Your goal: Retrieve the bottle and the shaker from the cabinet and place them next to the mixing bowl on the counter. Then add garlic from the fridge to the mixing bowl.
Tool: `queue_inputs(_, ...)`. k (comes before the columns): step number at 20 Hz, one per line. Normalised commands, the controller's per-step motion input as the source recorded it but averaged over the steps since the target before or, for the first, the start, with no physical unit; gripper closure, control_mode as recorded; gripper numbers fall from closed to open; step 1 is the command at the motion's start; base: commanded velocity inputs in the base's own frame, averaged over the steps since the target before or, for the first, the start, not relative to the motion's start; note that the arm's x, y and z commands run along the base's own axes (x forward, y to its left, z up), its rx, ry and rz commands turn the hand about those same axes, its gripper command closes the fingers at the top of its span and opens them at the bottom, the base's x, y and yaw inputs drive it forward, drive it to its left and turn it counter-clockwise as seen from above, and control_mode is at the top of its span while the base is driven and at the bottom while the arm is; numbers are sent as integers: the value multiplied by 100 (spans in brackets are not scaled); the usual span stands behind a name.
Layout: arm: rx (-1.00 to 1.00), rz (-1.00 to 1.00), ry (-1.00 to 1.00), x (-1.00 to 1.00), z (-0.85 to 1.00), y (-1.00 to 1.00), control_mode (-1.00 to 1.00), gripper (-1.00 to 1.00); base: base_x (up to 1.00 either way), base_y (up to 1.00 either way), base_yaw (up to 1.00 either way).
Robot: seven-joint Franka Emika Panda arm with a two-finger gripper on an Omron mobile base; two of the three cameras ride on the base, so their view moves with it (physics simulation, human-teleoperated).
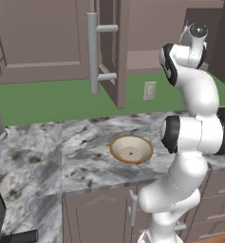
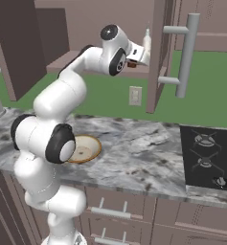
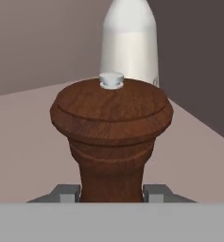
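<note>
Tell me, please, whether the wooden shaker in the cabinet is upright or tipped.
Upright: the shaker stands on the shelf, knob up, gripper shut on its base.

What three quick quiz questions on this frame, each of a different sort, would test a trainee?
1. True or false: the fingers are shut on the wooden shaker.
2. What stands directly behind the shaker in the hand view? A) white bottle B) garlic C) mixing bowl
3. Fill in: the mixing bowl sits on the ___, with nothing beside it yet.

Key:
1. True; a finger sits at each side of the shaker's base.
2. A, the white bottle, inside the cabinet.
3. Counter.
</note>
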Motion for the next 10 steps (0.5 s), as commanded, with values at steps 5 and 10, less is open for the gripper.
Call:
queue_inputs(5, 0, 18, -9, -100, 0, 31, -100, 100, 0, 0, 0)
queue_inputs(10, -1, 13, -5, -100, 0, 45, -100, 100, 0, 0, 0)
